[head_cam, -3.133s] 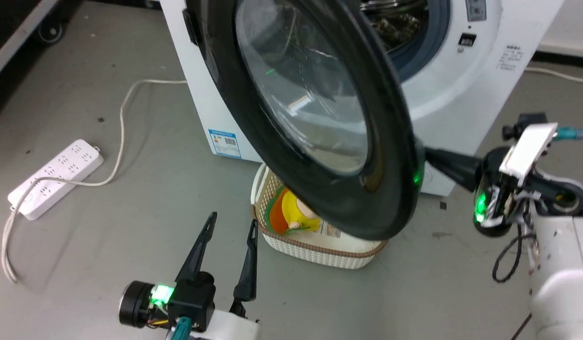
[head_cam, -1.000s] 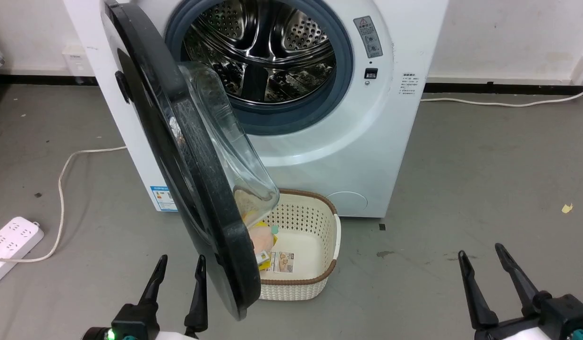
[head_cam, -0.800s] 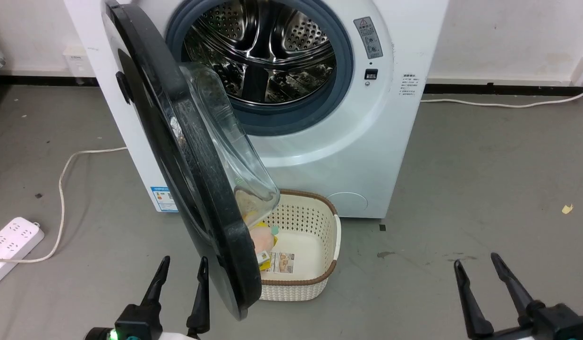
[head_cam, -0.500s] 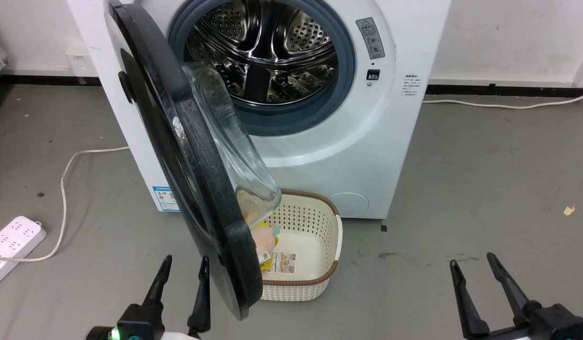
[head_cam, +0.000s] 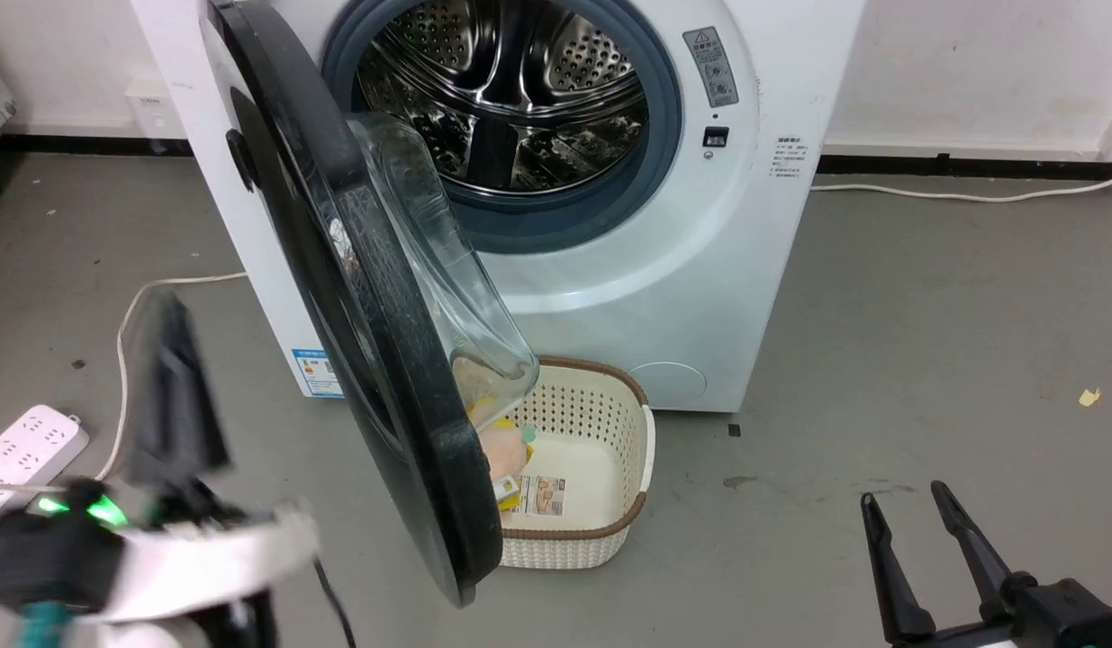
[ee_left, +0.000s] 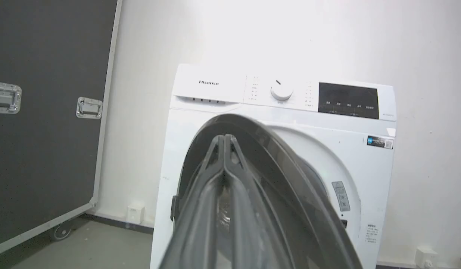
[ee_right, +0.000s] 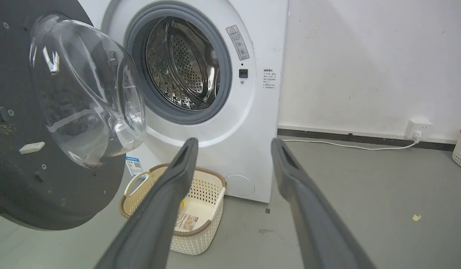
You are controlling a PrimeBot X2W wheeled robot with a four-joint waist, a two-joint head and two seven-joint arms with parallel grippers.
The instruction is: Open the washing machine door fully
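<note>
The white washing machine stands against the wall with its steel drum exposed. The black washing machine door hangs open on the left, its edge turned toward me and its glass bowl facing the drum. My left gripper is blurred at the lower left, well left of the door and touching nothing. In the left wrist view its fingers are pressed together, shut on nothing, pointing at the door's rim. My right gripper is open and empty at the lower right, over bare floor.
A cream basket holding a yellow toy sits on the floor under the door. A white power strip and its cable lie at the left. A black flight case stands left of the machine. A wall cable runs along the right.
My left gripper has shut and swung leftward and up, away from the door's lower edge, and is blurred by motion. The door and right gripper stay put.
</note>
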